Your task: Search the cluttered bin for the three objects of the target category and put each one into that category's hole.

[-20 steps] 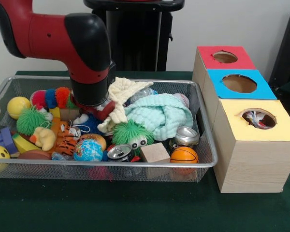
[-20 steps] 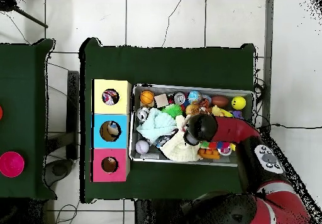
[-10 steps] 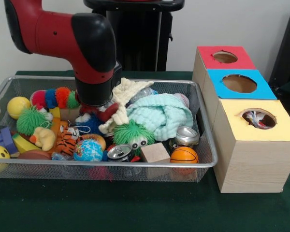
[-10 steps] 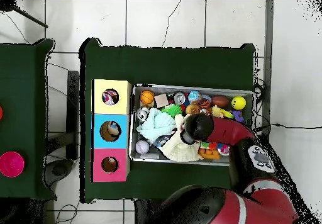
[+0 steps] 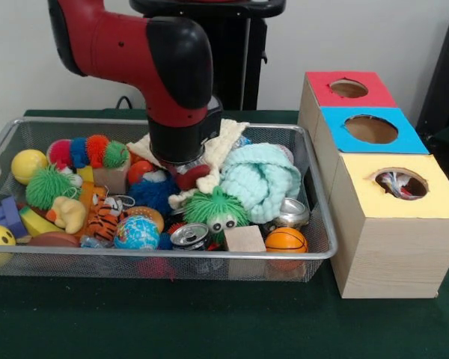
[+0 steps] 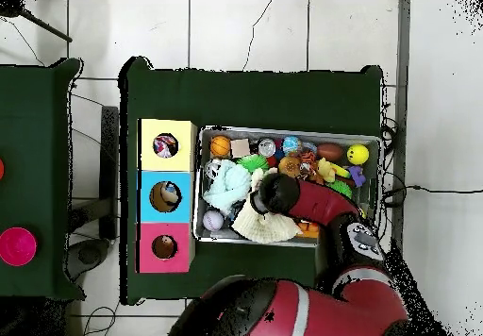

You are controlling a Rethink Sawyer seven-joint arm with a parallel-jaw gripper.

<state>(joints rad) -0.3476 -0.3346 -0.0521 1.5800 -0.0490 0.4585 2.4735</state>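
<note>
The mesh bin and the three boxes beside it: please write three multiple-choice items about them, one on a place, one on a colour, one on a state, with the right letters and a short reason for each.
1. Where does the small basketball lie in the mesh bin?
A. In the front corner nearest the yellow box
B. Under the caterpillar toy
C. Outside the bin on the table

2. Which colour is the top of the middle box?
A. Green
B. Blue
C. White

3. What is the state of the yellow box?
A. Its hole is taped shut
B. It lies on its side
C. Something already shows inside its hole

Answers: 1 A, the ball sits by the bin's front rim next to that box. 2 B, it stands between the red box and the yellow one. 3 C, the front view shows a striped item through the hole.
</note>
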